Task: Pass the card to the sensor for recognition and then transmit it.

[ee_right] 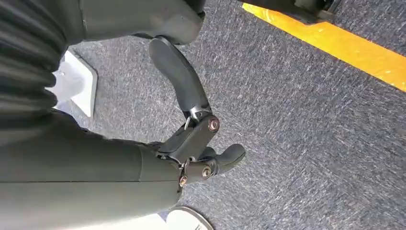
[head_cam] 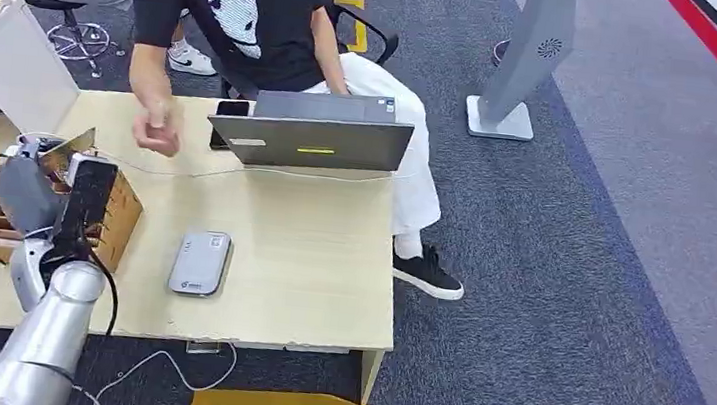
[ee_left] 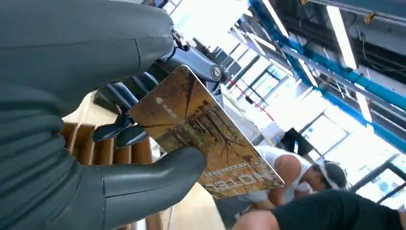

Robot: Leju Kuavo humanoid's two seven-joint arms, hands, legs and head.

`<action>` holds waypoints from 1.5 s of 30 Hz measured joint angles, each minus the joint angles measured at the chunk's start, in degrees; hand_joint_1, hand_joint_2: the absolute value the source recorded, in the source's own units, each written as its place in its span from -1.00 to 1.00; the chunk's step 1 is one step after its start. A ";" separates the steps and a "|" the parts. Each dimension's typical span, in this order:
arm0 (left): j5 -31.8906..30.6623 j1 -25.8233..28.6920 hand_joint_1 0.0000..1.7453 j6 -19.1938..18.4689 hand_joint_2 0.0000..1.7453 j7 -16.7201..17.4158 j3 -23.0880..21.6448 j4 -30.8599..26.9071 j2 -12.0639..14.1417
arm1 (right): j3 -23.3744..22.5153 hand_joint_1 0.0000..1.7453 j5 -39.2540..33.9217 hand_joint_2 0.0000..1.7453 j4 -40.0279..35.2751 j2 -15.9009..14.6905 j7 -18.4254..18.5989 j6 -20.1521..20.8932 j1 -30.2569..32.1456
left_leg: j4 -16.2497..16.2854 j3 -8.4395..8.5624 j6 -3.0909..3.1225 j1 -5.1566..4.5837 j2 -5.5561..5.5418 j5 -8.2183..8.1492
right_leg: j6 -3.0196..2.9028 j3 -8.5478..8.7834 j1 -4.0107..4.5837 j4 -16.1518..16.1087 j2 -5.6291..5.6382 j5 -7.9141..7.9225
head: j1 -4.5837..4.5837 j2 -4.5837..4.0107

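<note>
While my left hand [head_cam: 34, 194] hangs over the wooden card rack [head_cam: 116, 222] at the left end of the worktop [head_cam: 308, 258], it has the card [ee_left: 201, 139] pinched between the thumb [ee_left: 158, 179] and the darker fingers [ee_left: 122, 132], as the left wrist view shows plainly. In the head view I can make out a tilted edge of that card just above the hand, though it is small there and I would not swear to its angle. So the pick-up looks done, by my reading.

Moving right, the grey sensor [head_cam: 199, 262] lies flat on the worktop, near the rack but clearly apart from my hand, so the card has not yet been presented to it. That swipe is what I judge comes next, and after it the handing over.

Farther right and at the far edge sits an open laptop [head_cam: 316, 138], with a person seated behind it, one hand [head_cam: 156, 131] held over the worktop; that is likely where the card ends up.

My right hand [ee_right: 201, 143] hangs over the carpet, holding nothing, its fingers loosely apart.
</note>
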 joint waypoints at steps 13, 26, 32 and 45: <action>-4.17 -0.58 1.00 0.09 1.00 -0.41 4.11 -0.98 1.29 | 0.02 -1.00 0.17 1.00 0.00 0.00 0.15 0.20 -0.03 | 0.00 -0.03 0.00 -0.01 0.02 0.00 | 0.01 -0.02 -0.01 0.00 0.01 0.01 | 0.00 0.00; -6.84 -0.02 -0.76 0.09 1.00 -4.00 8.87 -2.21 -0.50 | 0.00 -1.00 0.96 1.00 0.00 -0.02 0.50 0.15 -0.03 | 0.00 -0.05 0.00 -0.01 0.01 0.00 | 0.01 -0.03 -0.01 -0.01 0.01 0.01 | 0.00 0.00; -6.91 0.06 -1.00 0.11 1.00 -4.06 9.70 -2.21 -0.94 | 0.02 -1.00 0.96 1.00 0.00 -0.02 0.52 0.15 -0.03 | 0.00 -0.05 0.00 -0.01 0.02 0.00 | 0.00 -0.03 -0.01 -0.01 0.01 0.02 | 0.00 0.00; -4.09 1.60 -1.00 -3.19 1.00 -1.90 9.15 -4.46 -1.14 | -0.02 -1.00 0.66 1.00 0.00 -0.02 0.63 -0.22 0.00 | 0.00 -0.05 0.00 -0.01 0.03 0.00 | 0.00 -0.08 -0.01 -0.01 0.04 0.02 | -0.02 0.00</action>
